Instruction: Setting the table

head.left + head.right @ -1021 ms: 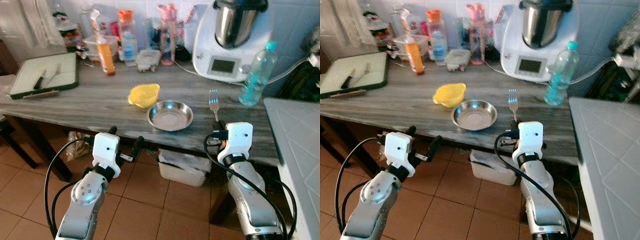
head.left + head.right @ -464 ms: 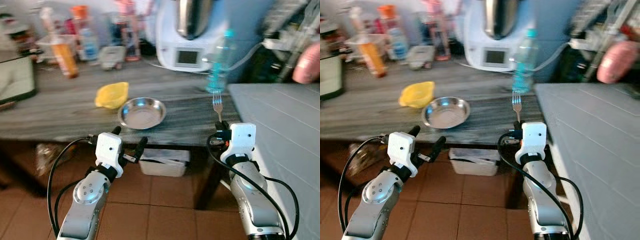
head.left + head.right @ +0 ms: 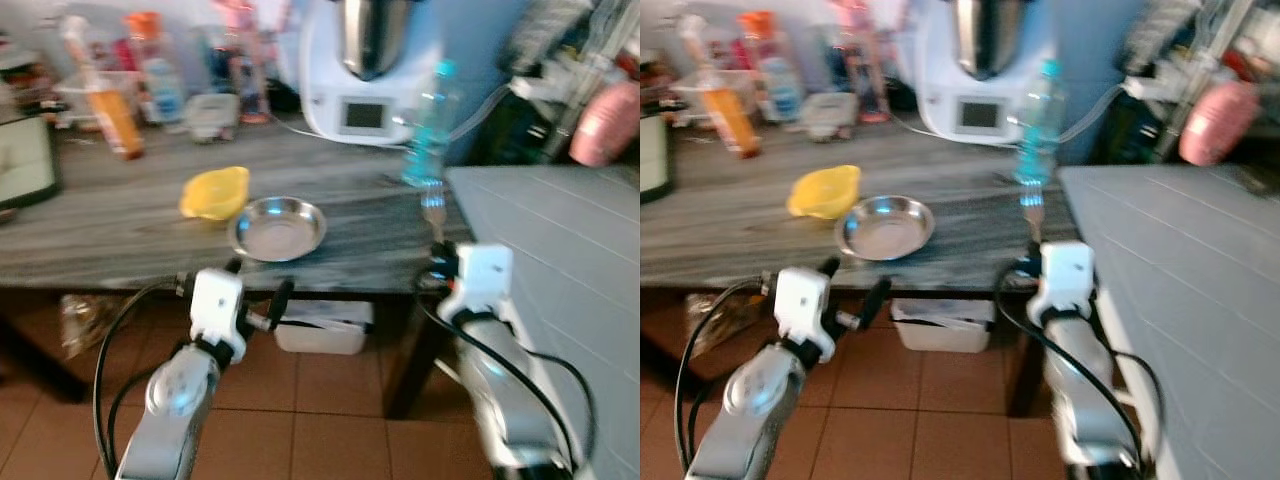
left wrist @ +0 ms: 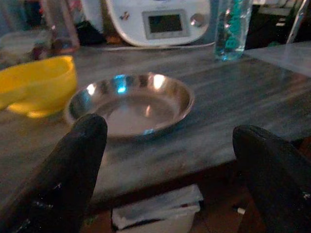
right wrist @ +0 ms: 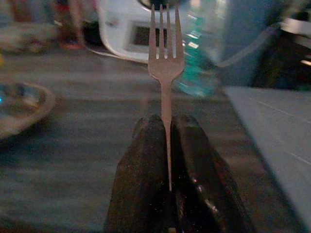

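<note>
Fork (image 5: 166, 68) stands upright, clamped by its handle between our right jaws (image 5: 168, 127), prongs up. Our left jaws (image 4: 170, 145) gape wide before the steel bowl (image 4: 130, 103) on the worktop (image 4: 233, 92).

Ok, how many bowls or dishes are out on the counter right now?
2. A yellow bowl sits on the grey counter, and a steel dish lies just to its right, ahead of the open left gripper. The blurred clutter at the back may hide more.
</note>
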Controlling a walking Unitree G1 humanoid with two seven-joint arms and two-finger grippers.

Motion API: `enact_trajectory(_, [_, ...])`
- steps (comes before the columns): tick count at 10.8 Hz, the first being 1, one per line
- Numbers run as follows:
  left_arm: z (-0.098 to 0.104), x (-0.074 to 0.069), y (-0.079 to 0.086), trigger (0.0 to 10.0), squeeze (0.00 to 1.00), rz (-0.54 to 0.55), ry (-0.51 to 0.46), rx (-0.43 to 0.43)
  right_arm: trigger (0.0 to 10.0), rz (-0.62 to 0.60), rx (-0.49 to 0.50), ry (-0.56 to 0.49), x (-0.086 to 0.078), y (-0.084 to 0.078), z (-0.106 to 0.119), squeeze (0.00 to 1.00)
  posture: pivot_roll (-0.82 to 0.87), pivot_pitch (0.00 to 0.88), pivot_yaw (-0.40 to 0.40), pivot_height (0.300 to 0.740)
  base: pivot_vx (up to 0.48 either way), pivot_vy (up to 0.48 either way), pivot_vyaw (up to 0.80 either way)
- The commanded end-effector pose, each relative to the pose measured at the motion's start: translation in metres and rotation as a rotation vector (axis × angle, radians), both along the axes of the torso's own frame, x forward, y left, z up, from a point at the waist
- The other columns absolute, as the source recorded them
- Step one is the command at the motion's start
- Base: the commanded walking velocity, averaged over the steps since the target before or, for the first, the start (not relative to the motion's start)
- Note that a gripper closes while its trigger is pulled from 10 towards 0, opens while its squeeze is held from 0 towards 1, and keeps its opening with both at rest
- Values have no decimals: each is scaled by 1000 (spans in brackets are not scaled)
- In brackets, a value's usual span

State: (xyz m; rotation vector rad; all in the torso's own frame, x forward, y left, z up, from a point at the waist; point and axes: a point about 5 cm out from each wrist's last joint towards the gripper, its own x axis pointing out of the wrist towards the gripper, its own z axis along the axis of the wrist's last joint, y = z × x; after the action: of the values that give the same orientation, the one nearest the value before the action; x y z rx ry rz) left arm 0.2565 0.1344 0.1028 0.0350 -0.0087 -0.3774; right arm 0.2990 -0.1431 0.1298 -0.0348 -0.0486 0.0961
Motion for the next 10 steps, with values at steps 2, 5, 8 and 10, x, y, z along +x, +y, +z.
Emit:
enact_trajectory(2, [3, -5, 1, 10000, 0, -15, -2, 7, 10000, 25, 46, -6, 14, 11, 5, 0, 106, 0, 23, 740, 0, 0, 0])
enact_trajectory(5, [-1, -13, 3, 10000, 0, -61, 37, 26, 10000, 15, 183, 45, 39, 23, 10, 0, 132, 5, 19, 740, 0, 0, 0])
enact_trajectory(8, [0, -16, 5, 10000, 0, -76, 48, 40, 10000, -9, 290, 143, 51, 27, 3, 0, 147, 5, 15, 740, 0, 0, 0])
enact_trajectory(10, [-3, -19, 2, 10000, 0, -107, 64, 51, 10000, -31, 359, 260, 54, 23, -12, 0, 143, 5, 17, 740, 0, 0, 0])
